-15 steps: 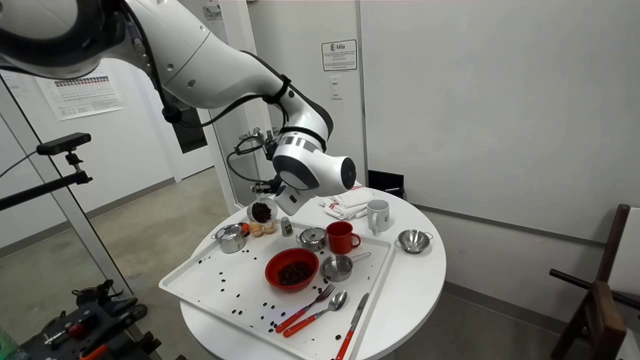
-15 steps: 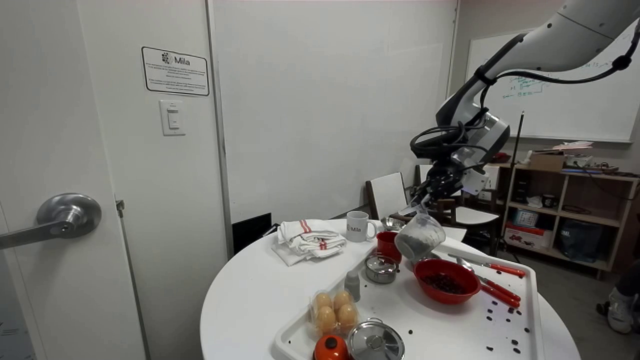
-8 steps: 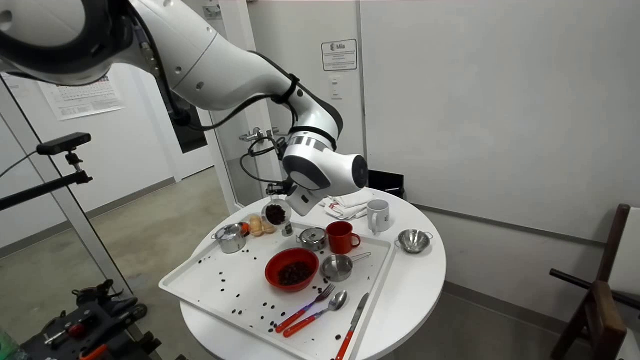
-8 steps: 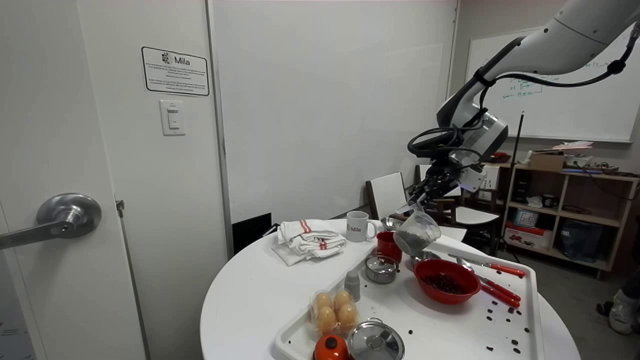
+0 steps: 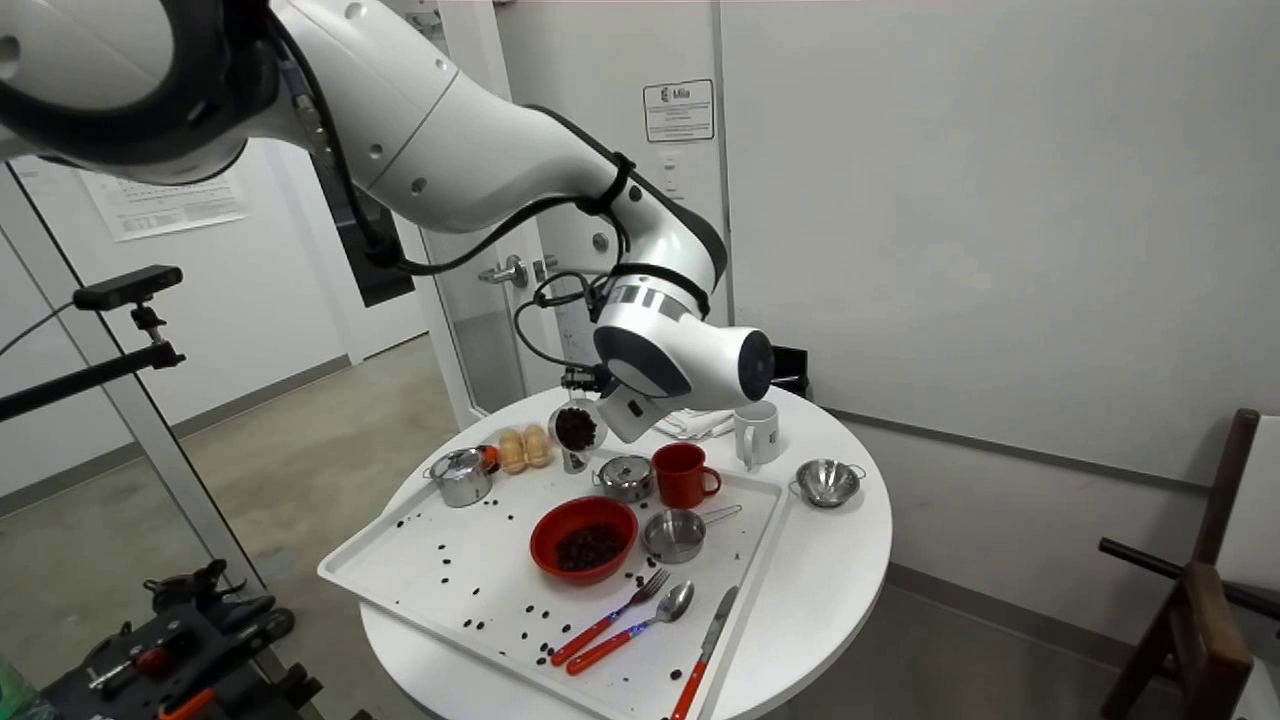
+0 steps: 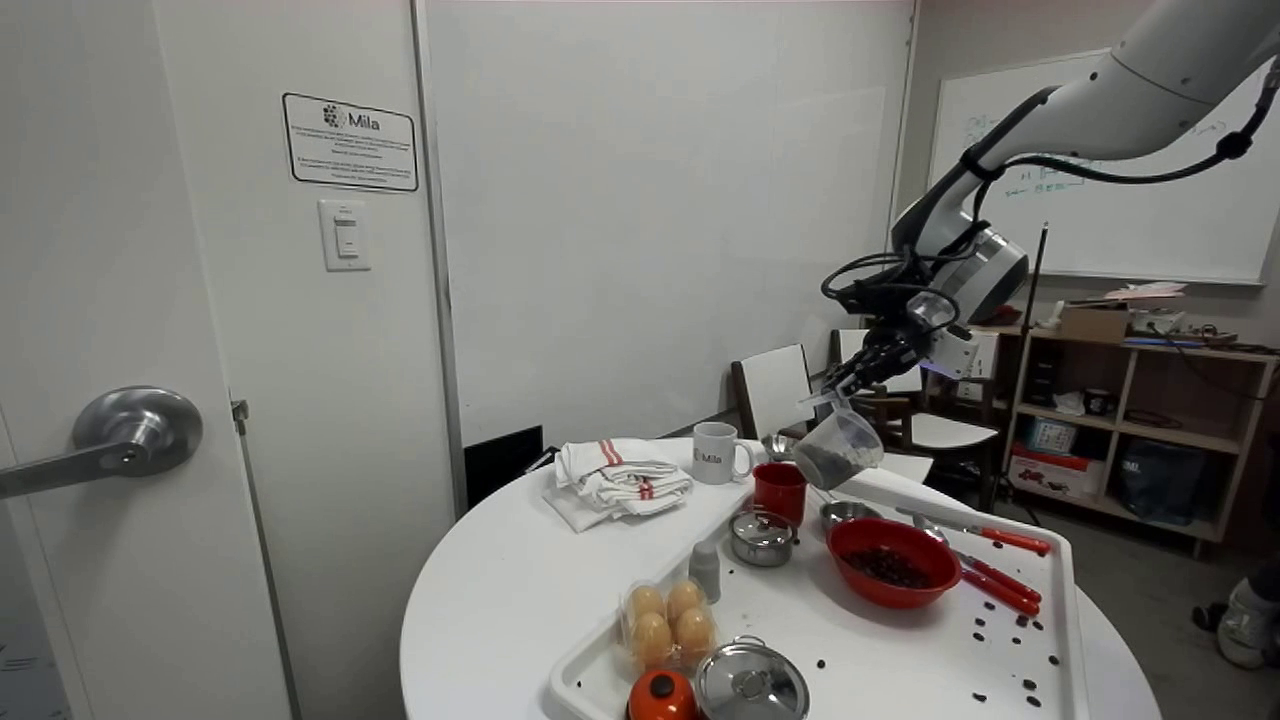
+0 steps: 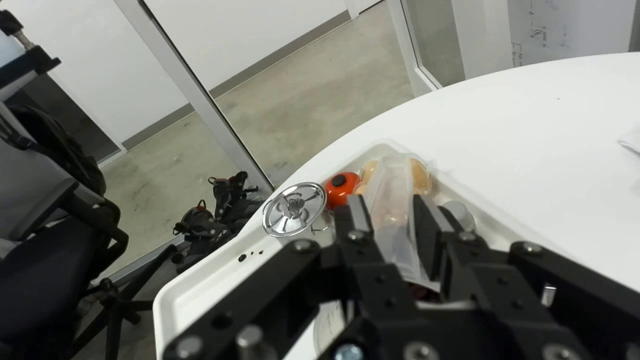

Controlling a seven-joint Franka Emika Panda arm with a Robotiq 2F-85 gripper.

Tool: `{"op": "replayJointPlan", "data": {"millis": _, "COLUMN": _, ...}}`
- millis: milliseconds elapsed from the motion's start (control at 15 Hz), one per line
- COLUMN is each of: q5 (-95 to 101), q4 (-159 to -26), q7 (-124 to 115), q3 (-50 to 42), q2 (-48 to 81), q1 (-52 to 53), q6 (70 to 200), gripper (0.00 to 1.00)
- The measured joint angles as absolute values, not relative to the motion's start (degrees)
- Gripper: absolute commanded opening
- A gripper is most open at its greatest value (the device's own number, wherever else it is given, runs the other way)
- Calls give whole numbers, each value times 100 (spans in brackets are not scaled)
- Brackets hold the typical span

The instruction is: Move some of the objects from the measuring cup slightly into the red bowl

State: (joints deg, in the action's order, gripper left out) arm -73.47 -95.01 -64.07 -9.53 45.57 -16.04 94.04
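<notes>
Measuring cup [image 6: 838, 450]: in the air, tilted rather than upright, with dark pieces [image 5: 575, 428] showing inside it in an exterior view.
Jaws: pinching the cup's handle [image 7: 392, 200], which in the wrist view runs lengthwise between them and out past them toward the egg carton [image 7: 420, 175].
Red bowl [image 6: 893, 594]: on the tray [image 6: 790, 615] on the table [image 6: 500, 590], with dark pieces lying in it as well.
Bowl from jaws: lower in both exterior views, the cup hanging between; almost straight under the cup where its mouth shows, under and toward the picture's right where the handle sticks out.
Cup to rim: apart; the true gap is hard to tell.
Arm [image 5: 470, 165]: only one, and it holds the cup.
Pour: perhaps partly done, judging by pieces in both vessels.
Next move: likely set the mouth squarely over the bowl and tip only slightly, since a quick tilt could scatter pieces.
</notes>
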Motion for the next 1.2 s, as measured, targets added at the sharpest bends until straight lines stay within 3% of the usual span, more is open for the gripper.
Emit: {"op": "replayJointPlan", "data": {"millis": 1200, "q5": -8509, "q4": -9725, "q7": -5910, "q3": -896, "q2": 4765, "q1": -1841, "q6": 8677, "gripper": 11}}
